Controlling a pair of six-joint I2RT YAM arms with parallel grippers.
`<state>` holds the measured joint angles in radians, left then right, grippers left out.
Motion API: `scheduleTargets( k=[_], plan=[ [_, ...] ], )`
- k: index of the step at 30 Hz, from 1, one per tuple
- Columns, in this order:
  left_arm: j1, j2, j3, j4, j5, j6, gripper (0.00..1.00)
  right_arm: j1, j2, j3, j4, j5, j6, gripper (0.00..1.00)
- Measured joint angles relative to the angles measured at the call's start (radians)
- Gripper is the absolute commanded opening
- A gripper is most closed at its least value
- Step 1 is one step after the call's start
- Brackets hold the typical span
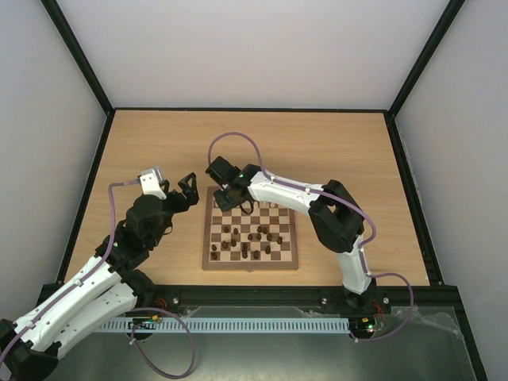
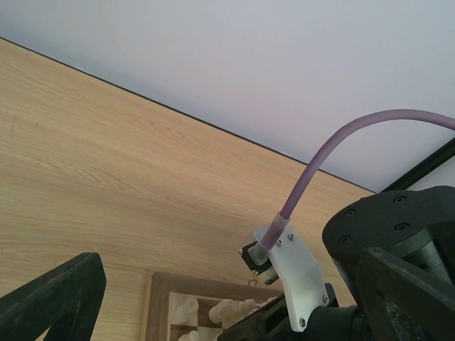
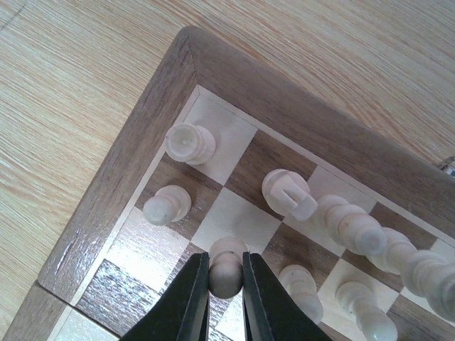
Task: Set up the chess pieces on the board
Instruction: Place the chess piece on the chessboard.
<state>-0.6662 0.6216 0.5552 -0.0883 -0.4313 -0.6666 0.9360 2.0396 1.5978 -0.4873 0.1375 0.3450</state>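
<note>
Pawn (image 3: 227, 264), pale cream, round-headed

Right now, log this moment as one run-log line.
right gripper: shut on cream piece, near board corner | left gripper: open, beside board, empty | dark pieces: scattered mid-board

The tabletop (image 1: 317, 143) around the board (image 3: 121, 177) is pale wood, fine-grained, matt and smooth. The board's frame is darker brown wood with streaky grain and a low sheen. The pale chess pieces (image 3: 190, 143) on the board are smooth turned wood, satin-finished. At the board's corner the right tool (image 3: 226, 273) has matt black plastic fingers (image 3: 188, 305); the cable (image 2: 334, 142) beyond the board looks smooth purple rubber.
</note>
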Motion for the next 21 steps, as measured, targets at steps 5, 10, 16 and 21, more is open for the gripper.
scheduleTargets(
  k=[5, 10, 16, 21],
  plan=[
    [0.000, 0.000, 0.000, 0.000, 0.000, 0.000, 0.99, 0.000, 0.014, 0.011, 0.000, -0.003, 0.000, 0.14],
    [0.000, 0.000, 0.000, 0.000, 0.000, 0.000, 1.00, 0.000, 0.028, 0.013, -0.001, -0.004, 0.000, 0.14],
    [0.000, -0.002, 0.000, 0.000, 0.000, 0.000, 1.00, 0.000, 0.050, 0.017, 0.000, -0.006, 0.000, 0.16],
    [0.000, -0.002, 0.000, 0.000, 0.000, 0.000, 0.99, -0.001, 0.057, 0.027, 0.000, -0.010, 0.000, 0.21]
  ],
)
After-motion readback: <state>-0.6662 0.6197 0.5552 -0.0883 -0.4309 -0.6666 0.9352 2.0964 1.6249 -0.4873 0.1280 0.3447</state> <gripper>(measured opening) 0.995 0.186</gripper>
